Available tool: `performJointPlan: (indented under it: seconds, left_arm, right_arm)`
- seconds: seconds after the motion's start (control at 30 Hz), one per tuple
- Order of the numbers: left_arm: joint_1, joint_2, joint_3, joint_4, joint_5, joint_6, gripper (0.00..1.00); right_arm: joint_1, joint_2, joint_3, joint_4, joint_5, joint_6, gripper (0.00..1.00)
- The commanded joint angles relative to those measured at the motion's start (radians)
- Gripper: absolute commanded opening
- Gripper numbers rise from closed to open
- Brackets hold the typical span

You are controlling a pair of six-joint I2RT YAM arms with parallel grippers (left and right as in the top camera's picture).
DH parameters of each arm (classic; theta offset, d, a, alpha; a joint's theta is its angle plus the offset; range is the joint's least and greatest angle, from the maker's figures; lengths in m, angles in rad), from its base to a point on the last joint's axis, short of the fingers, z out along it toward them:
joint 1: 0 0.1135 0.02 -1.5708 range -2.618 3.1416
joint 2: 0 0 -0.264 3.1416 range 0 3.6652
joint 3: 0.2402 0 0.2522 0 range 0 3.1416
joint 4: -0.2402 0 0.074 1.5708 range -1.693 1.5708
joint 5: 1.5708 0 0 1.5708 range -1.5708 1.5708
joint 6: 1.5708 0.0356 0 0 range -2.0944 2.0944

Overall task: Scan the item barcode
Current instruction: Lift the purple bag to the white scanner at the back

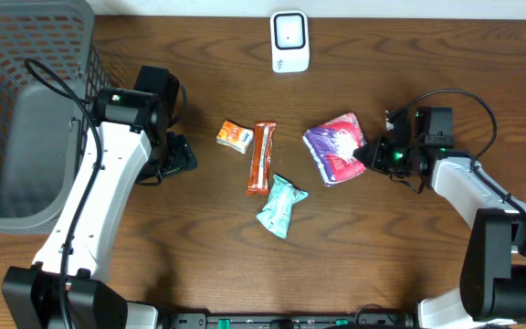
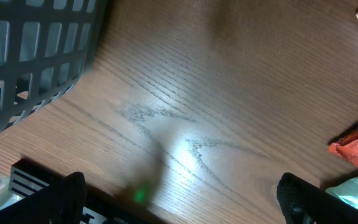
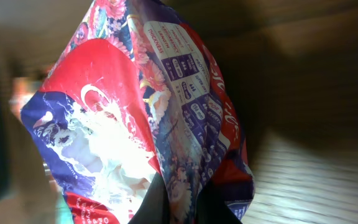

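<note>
Fingertips of the right gripper (image 3: pixel 178 208) were pressed together on one edge of the glossy purple-and-red floral plastic pouch (image 3: pixel 135 112), pinching it. The pouch filled most of the right wrist view, with printed panels down its purple side. Overhead, that pouch sat right of centre on the brown wooden table (image 1: pixel 400 256), gripper at its right edge. Could not tell whether it rested on the wood or was lifted off it.

The left gripper (image 2: pixel 185 205) was spread wide and held nothing, its dark fingers (image 2: pixel 73 193) at the bottom corners of the left wrist view with bare wood between them. Overhead it sat near the table's left side, beside the grey plastic mesh basket (image 1: pixel 26 110).

Between the two grippers lay three loose items. The crinkled teal plastic packet (image 1: pixel 281 206) was nearest the arm bases. Past it, touching or just beside its top corner, was the long orange-brown snack bar wrapper (image 1: pixel 261 157). Just left of the bar's upper end was the small orange-and-white sachet (image 1: pixel 235 136).

Farthest back, at the table's far edge, stood the white rectangular barcode scanner (image 1: pixel 289 42), well apart from the pouch.
</note>
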Motion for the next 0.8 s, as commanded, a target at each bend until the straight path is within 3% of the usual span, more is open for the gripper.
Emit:
performJointPlan:
  seconds: [0.0, 0.2, 0.33, 0.6, 0.77]
  left_arm:
    - [0.005, -0.003, -0.004, -0.004, -0.003, -0.012, 0.98]
    - [0.005, -0.003, -0.004, -0.004, -0.003, -0.012, 0.98]
    - [0.005, -0.003, -0.004, -0.004, -0.003, -0.012, 0.98]
    - [0.005, -0.003, -0.004, -0.004, -0.003, -0.012, 0.98]
    - [0.005, -0.003, -0.004, -0.004, -0.003, -0.012, 0.98]
  right_arm:
    - [0.005, -0.018, 0.032, 0.013, -0.14, 0.083, 0.01]
    - [0.007, -0.078, 0.08, 0.045, -0.172, 0.215, 0.01]
    - [0.021, -0.111, 0.081, 0.218, -0.139, 0.354, 0.01]
    - [0.19, -0.106, 0.081, 0.443, 0.28, 0.565, 0.01]
    - [0.321, -0.099, 0.082, 0.593, 0.517, 0.569, 0.01]
